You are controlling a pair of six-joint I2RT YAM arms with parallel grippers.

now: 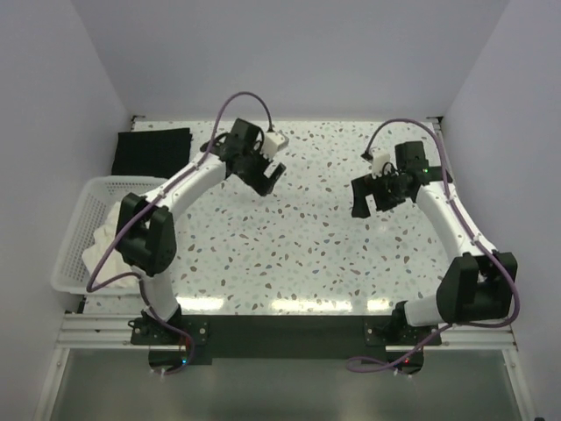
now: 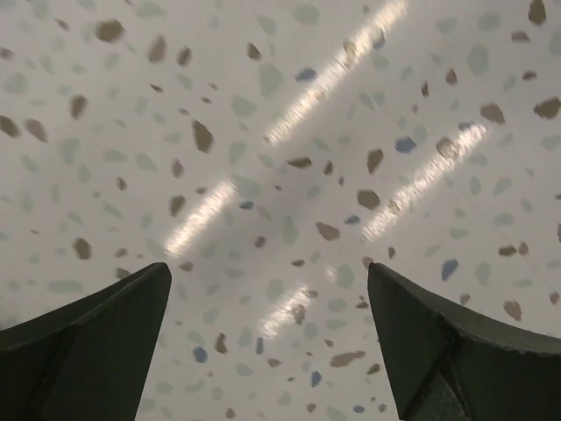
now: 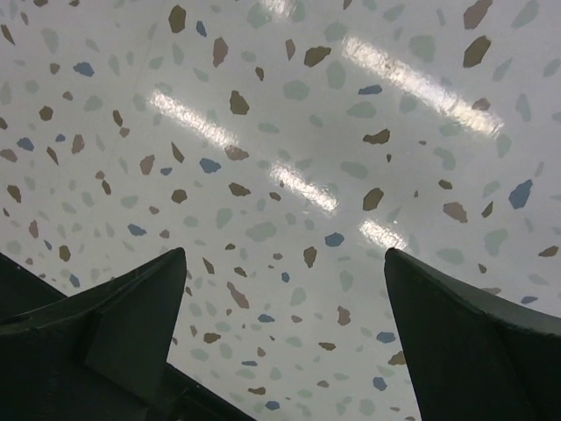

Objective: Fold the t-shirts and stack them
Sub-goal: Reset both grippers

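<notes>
Jaws both wide open, empty over tabletop [image 1: 298,254] | black t-shirt [image 1: 151,151] folded at 10 o'clock | white t-shirt [image 1: 100,242] crumpled in basket [image 1: 74,219] at 9 o'clock | risk: jaws could snag lattice (dragging basket)

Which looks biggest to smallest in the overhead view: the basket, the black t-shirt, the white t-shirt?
white lattice basket
folded black t-shirt
white t-shirt, last but unsure, since the left arm hides part of it

Open tabletop [image 1: 307,254] centrally; basket [image 1: 70,237] and black t-shirt [image 1: 151,151] occupy the left side.
</notes>
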